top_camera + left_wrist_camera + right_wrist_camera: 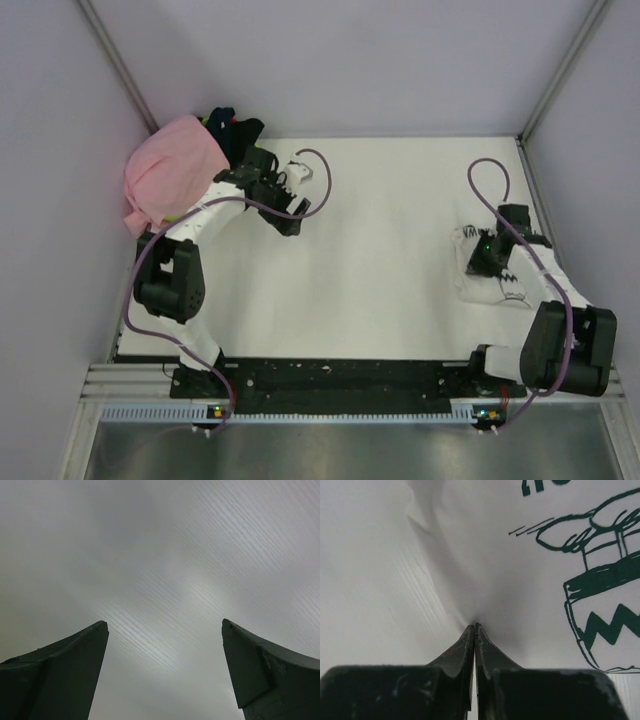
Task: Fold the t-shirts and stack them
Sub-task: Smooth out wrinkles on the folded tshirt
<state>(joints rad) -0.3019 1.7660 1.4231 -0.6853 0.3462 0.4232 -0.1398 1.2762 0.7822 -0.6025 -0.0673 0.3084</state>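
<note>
A white t-shirt with a dark green cartoon print (497, 285) lies folded on the table at the right; it also shows in the right wrist view (520, 580). My right gripper (480, 266) (475, 626) is shut, its tips pinching a puckered fold of this white shirt. A pink t-shirt (172, 172) is heaped at the back left corner, with dark cloth (223, 119) just behind it. My left gripper (291, 222) (165, 624) is open and empty, low over bare table to the right of the pink shirt.
The white table (390, 250) is bounded by grey walls at the back and both sides. The pink heap hangs over the table's left edge. Purple cables loop from both wrists.
</note>
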